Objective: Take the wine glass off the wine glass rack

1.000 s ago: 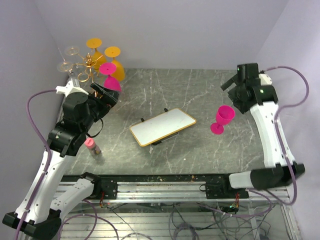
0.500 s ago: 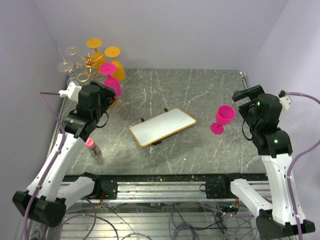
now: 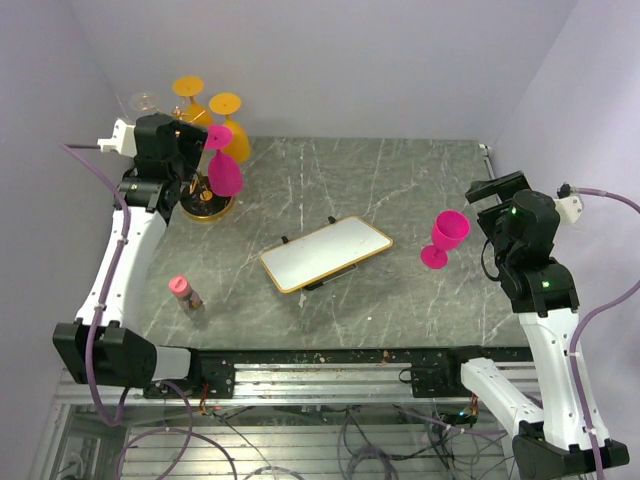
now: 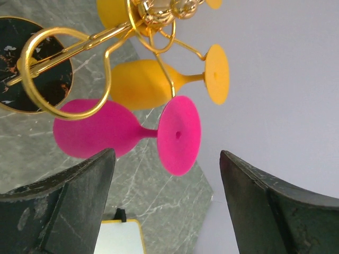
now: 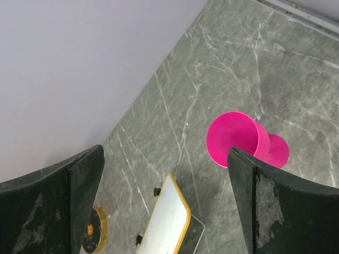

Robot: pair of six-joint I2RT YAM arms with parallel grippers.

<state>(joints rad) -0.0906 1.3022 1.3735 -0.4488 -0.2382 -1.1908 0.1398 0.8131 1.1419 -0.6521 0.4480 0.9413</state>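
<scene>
The gold wine glass rack (image 3: 183, 128) stands at the far left on a round dark base (image 3: 207, 206). A pink wine glass (image 3: 223, 168) hangs upside down from a loop arm, with two orange glasses (image 3: 230, 122) and a clear one (image 3: 145, 101) on other arms. In the left wrist view the pink glass (image 4: 98, 129) hangs from a gold loop (image 4: 66, 103), its foot just beyond my open, empty left gripper (image 4: 167, 203). The left gripper (image 3: 193, 142) is raised beside the rack top. My right gripper (image 5: 164, 203) is open and empty above a second pink glass (image 5: 238, 138) standing on the table.
A gold-framed white board (image 3: 325, 253) lies mid-table and shows in the right wrist view (image 5: 165, 222). A small pink bottle (image 3: 185, 292) stands near the left front. The standing pink glass (image 3: 445, 238) is left of the right arm (image 3: 520, 235). Walls close the back and sides.
My left arm has swung back, bringing its gripper level with the pink glass on the rack. My right arm moved slightly to the right earlier and now holds still.
</scene>
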